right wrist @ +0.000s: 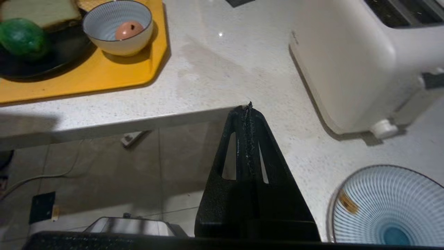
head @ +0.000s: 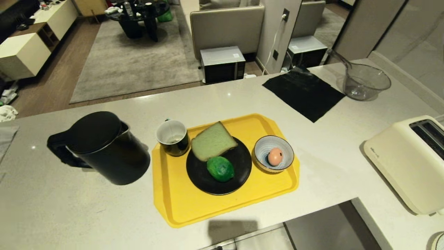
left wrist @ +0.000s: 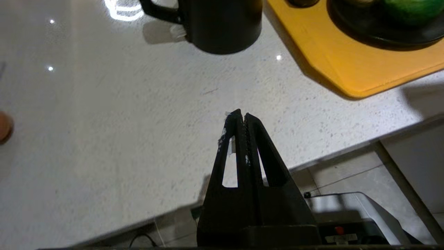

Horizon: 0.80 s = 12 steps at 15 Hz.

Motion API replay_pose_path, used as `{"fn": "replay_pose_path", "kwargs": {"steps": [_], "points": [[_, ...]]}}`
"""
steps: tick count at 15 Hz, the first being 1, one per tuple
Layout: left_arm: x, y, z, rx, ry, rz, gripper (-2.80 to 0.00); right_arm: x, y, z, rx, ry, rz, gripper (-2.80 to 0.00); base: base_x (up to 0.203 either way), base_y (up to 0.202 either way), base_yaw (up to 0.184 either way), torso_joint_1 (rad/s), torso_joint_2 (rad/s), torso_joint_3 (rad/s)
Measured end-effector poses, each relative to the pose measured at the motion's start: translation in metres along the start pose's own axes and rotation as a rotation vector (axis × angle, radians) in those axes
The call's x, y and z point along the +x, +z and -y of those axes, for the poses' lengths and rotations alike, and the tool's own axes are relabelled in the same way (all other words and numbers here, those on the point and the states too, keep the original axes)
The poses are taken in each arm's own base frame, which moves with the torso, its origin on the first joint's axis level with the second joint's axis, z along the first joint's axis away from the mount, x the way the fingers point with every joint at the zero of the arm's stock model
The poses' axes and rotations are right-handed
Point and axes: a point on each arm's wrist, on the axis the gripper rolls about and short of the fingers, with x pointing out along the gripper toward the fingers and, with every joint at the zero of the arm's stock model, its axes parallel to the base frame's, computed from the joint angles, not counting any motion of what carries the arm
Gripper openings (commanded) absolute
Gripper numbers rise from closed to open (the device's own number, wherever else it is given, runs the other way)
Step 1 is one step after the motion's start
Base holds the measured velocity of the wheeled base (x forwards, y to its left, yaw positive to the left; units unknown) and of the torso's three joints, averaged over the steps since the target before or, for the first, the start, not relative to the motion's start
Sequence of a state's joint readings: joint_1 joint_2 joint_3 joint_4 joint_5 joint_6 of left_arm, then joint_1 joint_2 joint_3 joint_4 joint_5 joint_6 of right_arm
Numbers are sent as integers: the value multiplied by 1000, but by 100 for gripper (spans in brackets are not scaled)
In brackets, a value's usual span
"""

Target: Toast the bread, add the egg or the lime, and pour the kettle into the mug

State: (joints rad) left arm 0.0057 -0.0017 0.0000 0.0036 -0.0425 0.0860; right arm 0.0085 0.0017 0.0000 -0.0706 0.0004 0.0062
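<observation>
The bread point(head: 212, 141) lies tilted on the black plate point(head: 239, 173), its lower edge just beside the lime point(head: 220, 168), with the mug point(head: 172, 137) touching the plate's far-left rim, all on the yellow tray point(head: 180, 205); the egg point(head: 274, 156) sits in the striped bowl point(head: 267, 145) to the right and the kettle point(head: 104, 147) stands off the tray to the left. The toaster point(head: 406, 163) waits well apart at the right, slots up. Nothing appears started, so toasting looks like the first step — the right gripper point(right wrist: 248, 105), jaws pressed together and holding nothing, hangs over the counter's edge between tray and toaster and seems the natural arm. It would need to spread its fingers, take the slice by the raised crust edge clear of the lime, and turn it upright for the slot. The left gripper point(left wrist: 241, 115) — jaws likewise together, empty — is parked over bare counter point(left wrist: 104, 139) near the kettle
</observation>
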Motion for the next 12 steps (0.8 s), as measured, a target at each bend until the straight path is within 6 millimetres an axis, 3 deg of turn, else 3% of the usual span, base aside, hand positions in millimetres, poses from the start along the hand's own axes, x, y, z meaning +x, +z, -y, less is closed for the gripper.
{"fn": "replay_pose_path", "kwargs": {"steps": [3,12], "points": [[0,0,0,-3,1,0,-280,0,0,0,0,0,-2,-280,1,-6,111,2,2,-1],[0,0,0,-3,0,0,-280,0,0,0,0,0,-2,-280,0,0,0,0,0,0]]}}
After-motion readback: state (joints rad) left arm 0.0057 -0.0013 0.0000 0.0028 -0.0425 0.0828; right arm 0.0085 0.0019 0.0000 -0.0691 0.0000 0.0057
